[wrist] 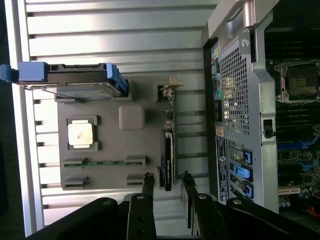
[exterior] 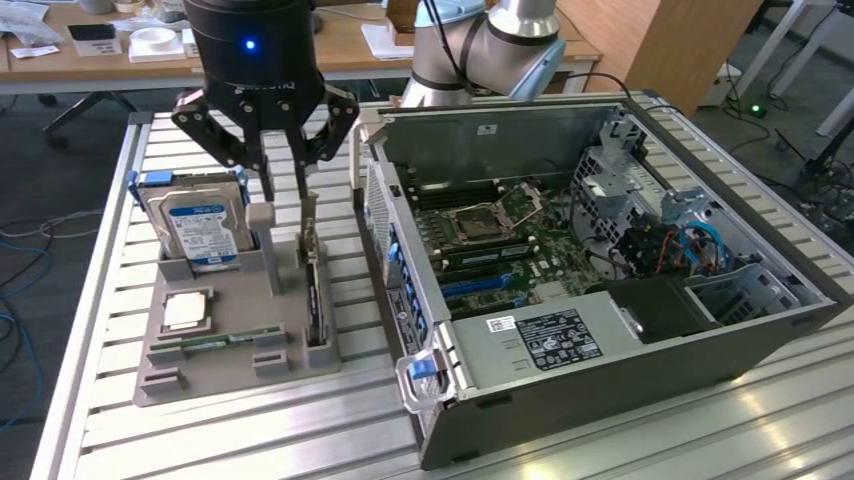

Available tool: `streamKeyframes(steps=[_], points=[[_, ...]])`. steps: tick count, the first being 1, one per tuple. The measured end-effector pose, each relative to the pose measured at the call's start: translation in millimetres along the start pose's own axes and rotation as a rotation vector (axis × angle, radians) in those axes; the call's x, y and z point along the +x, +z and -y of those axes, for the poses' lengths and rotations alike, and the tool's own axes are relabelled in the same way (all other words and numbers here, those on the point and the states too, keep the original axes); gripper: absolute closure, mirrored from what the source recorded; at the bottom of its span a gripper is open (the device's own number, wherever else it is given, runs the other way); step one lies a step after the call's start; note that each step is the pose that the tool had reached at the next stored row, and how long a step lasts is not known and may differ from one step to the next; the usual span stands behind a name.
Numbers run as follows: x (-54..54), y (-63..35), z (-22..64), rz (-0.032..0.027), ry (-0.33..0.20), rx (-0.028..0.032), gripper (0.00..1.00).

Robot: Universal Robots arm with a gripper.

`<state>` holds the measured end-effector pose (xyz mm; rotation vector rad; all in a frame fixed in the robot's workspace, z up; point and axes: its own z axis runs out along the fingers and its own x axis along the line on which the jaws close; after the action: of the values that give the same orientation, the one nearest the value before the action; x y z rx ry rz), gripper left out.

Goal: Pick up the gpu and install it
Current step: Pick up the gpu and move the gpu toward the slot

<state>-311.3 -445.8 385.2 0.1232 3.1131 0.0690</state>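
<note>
Gripper (exterior: pixel 286 198) open, fingers spread, holding nothing, above the grey tray (exterior: pixel 200 375) on the surface. Gpu (exterior: pixel 318 300) stands on edge in its tray slot, just below, lined up between the fingers.

The gripper (exterior: pixel 284 195) was matte black: a round housing with a small blue light (exterior: pixel 248 44) glowing on its face. Below it, jointed linkage bars with round pivot pins flared toward eight and four o'clock. The arm (exterior: pixel 514 45) was silver-grey, with rounded joints.
</note>
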Motion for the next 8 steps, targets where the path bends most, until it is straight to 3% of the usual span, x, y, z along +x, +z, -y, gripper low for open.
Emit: streamKeyframes(steps=[8], points=[[0.2,10.1,0.5,-0.0002,0.000,0.0001,0.64]])
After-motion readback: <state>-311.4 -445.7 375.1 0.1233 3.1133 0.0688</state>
